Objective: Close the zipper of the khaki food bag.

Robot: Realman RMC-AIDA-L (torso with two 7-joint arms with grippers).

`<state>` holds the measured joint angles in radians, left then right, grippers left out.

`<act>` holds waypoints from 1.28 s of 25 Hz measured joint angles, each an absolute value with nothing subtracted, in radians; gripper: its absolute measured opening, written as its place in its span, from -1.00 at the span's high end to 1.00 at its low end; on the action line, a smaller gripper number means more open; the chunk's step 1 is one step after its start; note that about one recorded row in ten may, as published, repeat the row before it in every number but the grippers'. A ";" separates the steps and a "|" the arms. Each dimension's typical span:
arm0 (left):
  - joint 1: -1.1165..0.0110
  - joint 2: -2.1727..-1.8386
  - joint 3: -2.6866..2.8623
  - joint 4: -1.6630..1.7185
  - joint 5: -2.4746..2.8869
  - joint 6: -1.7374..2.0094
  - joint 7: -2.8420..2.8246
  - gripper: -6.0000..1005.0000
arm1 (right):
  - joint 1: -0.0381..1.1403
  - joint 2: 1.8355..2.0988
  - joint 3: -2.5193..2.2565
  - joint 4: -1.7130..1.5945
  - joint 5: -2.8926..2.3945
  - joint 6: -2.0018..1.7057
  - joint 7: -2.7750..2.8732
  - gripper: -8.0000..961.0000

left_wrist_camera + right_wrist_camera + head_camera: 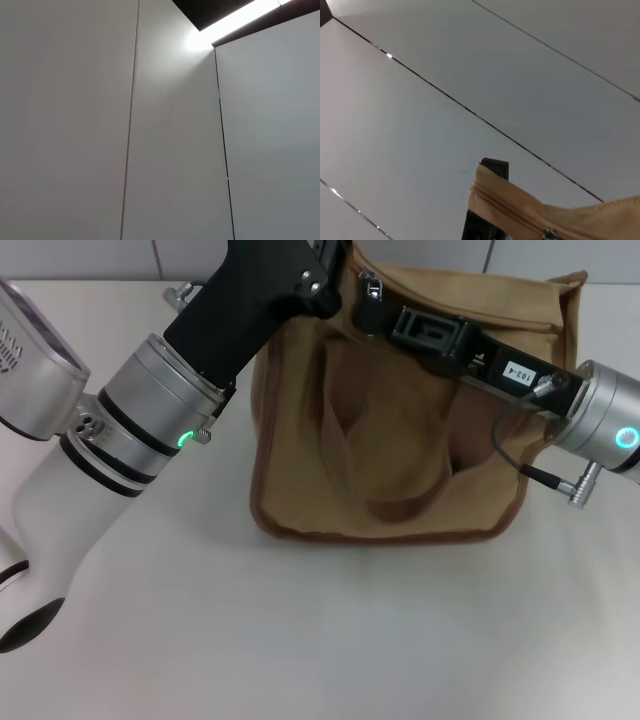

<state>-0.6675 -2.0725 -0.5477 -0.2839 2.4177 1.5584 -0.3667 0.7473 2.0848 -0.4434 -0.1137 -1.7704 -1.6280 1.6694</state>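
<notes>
At the khaki food bag's twelve o'clock edge, both arms cover most of the zipper. The left gripper's fingers run off the head view's top edge; the right gripper's fingertips are too small to read.

Matt canvas khaki food bag, woven-tape zipper
</notes>
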 joint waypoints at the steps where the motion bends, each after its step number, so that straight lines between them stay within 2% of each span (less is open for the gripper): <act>1: -0.665 -2.072 -0.550 -0.284 2.418 1.558 -0.367 0.79 | 0.744 2.085 -0.443 -0.116 -1.770 -1.630 1.669 0.97; 18: -0.574 -2.067 -0.666 -0.264 2.418 1.557 -0.367 0.77 | 0.641 2.080 -0.440 -0.178 -1.766 -1.649 1.688 0.97; 29: -0.567 -2.067 -0.669 -0.249 2.410 1.557 -0.367 0.76 | 0.487 2.077 -0.424 -0.258 -1.765 -1.660 1.727 0.98; 32: -0.567 -2.068 -0.670 -0.247 2.409 1.552 -0.367 0.75 | 0.448 2.068 -0.398 -0.269 -1.765 -1.670 1.732 0.98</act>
